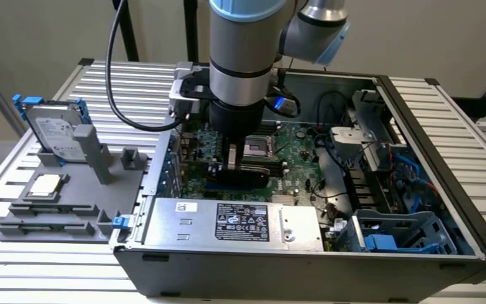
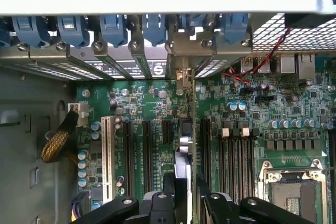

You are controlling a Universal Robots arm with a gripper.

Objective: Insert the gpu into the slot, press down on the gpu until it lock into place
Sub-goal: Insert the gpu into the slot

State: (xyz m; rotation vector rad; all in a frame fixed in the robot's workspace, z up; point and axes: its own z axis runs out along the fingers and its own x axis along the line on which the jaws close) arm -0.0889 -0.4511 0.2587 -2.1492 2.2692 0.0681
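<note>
My gripper (image 1: 241,164) reaches down into the open computer case (image 1: 445,190) over the green motherboard (image 1: 298,171). It is shut on the gpu (image 1: 245,176), a thin black card held on edge. In the wrist view the gpu (image 2: 185,148) is seen edge-on, running from between my fingers (image 2: 169,195) to its metal bracket (image 2: 181,74) at the case's rear openings. A strip of the blue slot (image 1: 223,185) peeks out just under the card in the exterior view. I cannot tell how deep the card sits in it.
A silver power supply with a white label (image 1: 235,221) lies just in front of the card. Black slots (image 2: 128,150) and a white slot (image 2: 106,156) run parallel beside it. The CPU socket (image 2: 294,192), blue bracket clips (image 2: 113,27) and a grey parts tray (image 1: 57,196) are nearby.
</note>
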